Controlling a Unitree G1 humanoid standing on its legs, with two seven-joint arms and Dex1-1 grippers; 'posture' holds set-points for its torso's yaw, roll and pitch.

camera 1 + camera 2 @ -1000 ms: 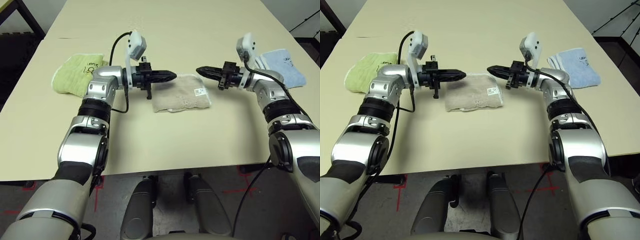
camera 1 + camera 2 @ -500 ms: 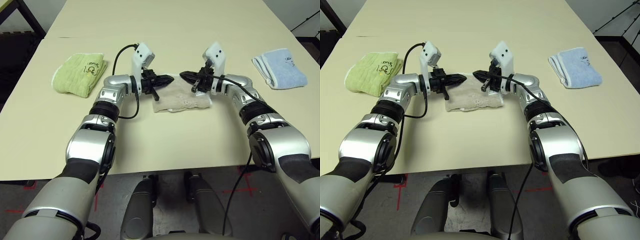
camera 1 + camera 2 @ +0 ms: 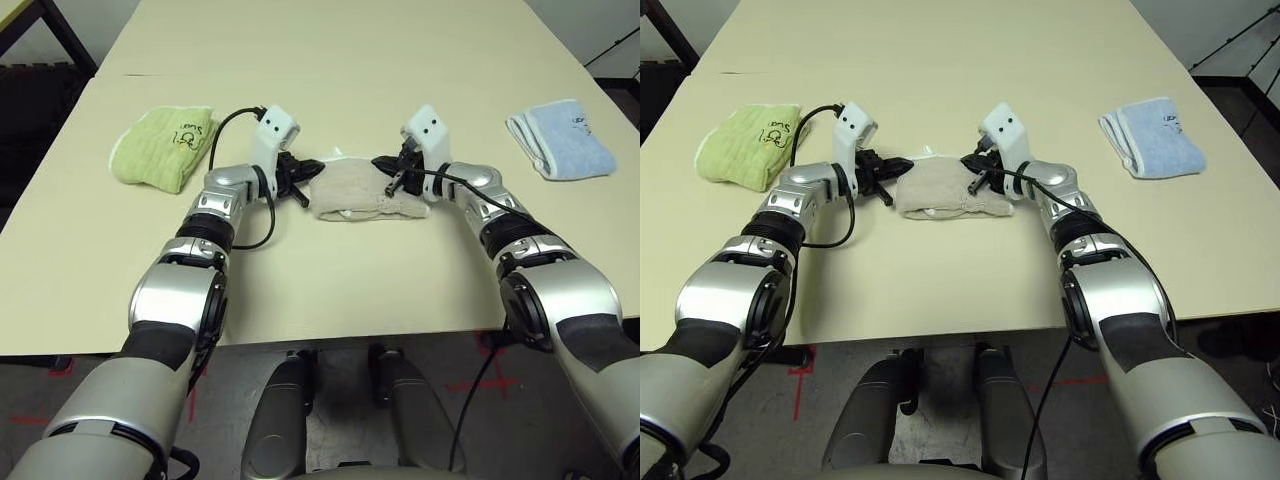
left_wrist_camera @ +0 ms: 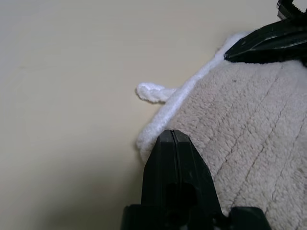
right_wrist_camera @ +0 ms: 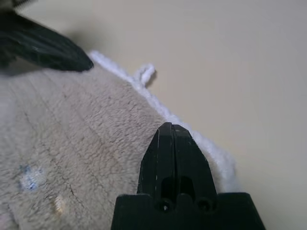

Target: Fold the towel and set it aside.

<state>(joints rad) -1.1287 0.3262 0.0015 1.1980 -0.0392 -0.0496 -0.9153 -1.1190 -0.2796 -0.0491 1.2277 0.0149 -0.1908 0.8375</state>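
Two silver forearms reach out over the near part of the desk [image 3: 330, 290] and meet at the towel [image 3: 362, 188], which lies folded into a tan block near the middle of the desk, white edging showing along its near and far sides. The left hand [image 3: 312, 168] has its black fingers pressed together into one point, resting at the towel's left end; in its wrist view the tip [image 4: 171, 139] sits right at the white hem, but whether it touches the cloth or hovers just over it cannot be made out. The right hand [image 3: 384, 163] is likewise closed to a single point, over the towel's far right part, and its wrist view puts the tip [image 5: 170, 132] over the terry surface beside the hem; neither hand grips anything. Behind the towel's far edge a small white loop [image 4: 152, 92] lies on the desk. The white camera housing on the right wrist hides part of the towel's far right corner. Farther out, a lime-green folded towel [image 3: 162, 146] lies to the left and a light blue folded towel [image 3: 560, 139] to the right, both well apart from the tan one.
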